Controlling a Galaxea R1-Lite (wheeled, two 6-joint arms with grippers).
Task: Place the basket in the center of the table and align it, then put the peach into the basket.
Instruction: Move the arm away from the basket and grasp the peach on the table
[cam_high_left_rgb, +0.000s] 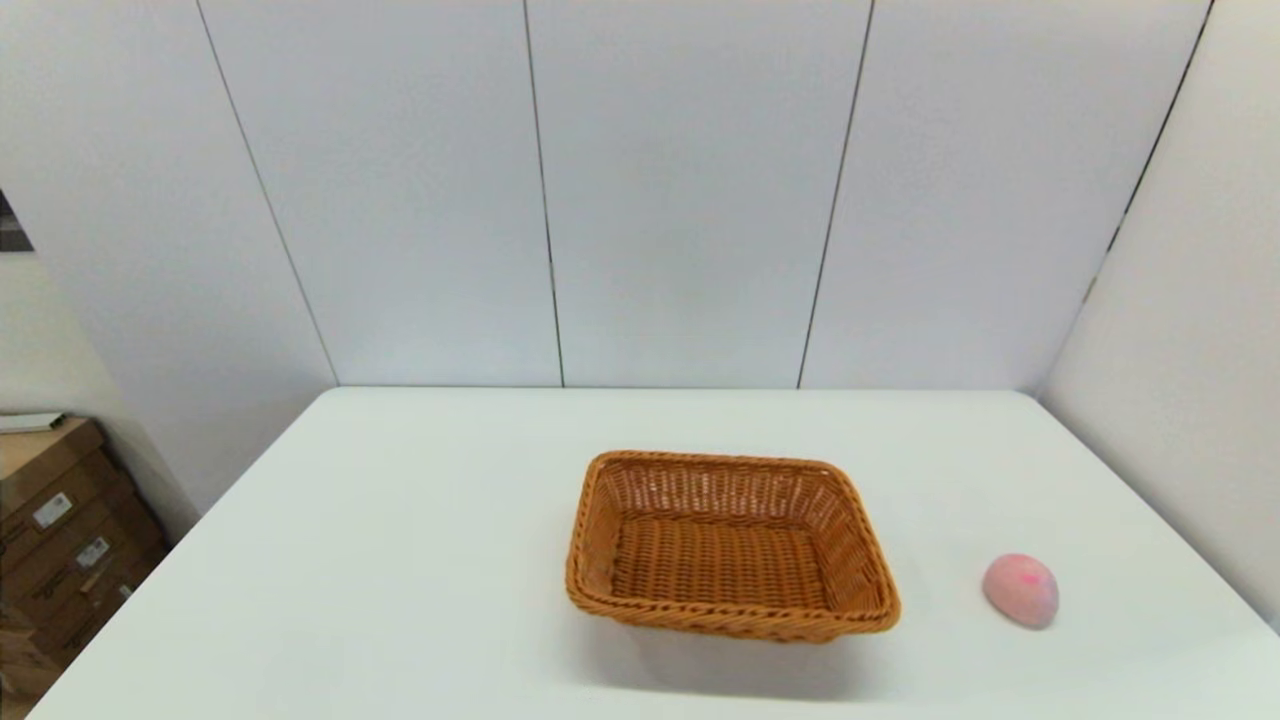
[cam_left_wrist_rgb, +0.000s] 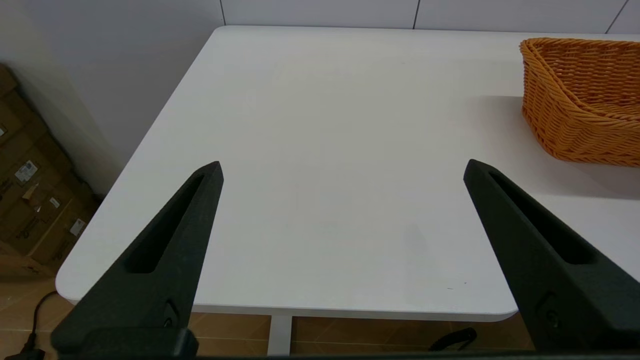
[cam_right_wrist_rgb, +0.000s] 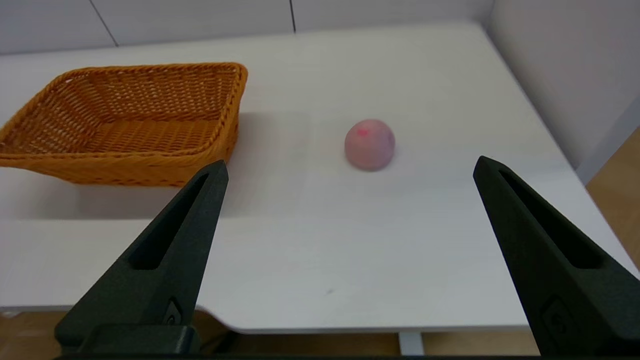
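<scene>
Head view: basket (cam_high_left_rgb: 731, 545) sits on the table (cam_high_left_rgb: 400, 560), a little right of the middle, long axis roughly across the table but skewed, its right end swung toward the near edge. Basket empty. Peach (cam_high_left_rgb: 1020, 590) lies apart from it, off to the right and near the table's right edge. Neither arm shows here.

Left wrist view: left gripper (cam_left_wrist_rgb: 342, 170) hangs off the near edge, fingers spread wide, nothing between them. Bare table ahead; only the basket's left end (cam_left_wrist_rgb: 575, 100) shows, well off toward the robot's right. Cardboard boxes (cam_left_wrist_rgb: 30, 190) on the floor beside the table.

Right wrist view: right gripper (cam_right_wrist_rgb: 350, 167) also off the near edge, fingers wide apart and empty. Peach (cam_right_wrist_rgb: 369, 144) lies almost straight ahead between the finger lines; basket (cam_right_wrist_rgb: 130, 125) is forward and toward the robot's left, its near long rim facing the gripper.

Judgement: the basket seems not yet squared, so aligning comes first; the right arm is nearer both things, and the peach lies square to its reach
</scene>
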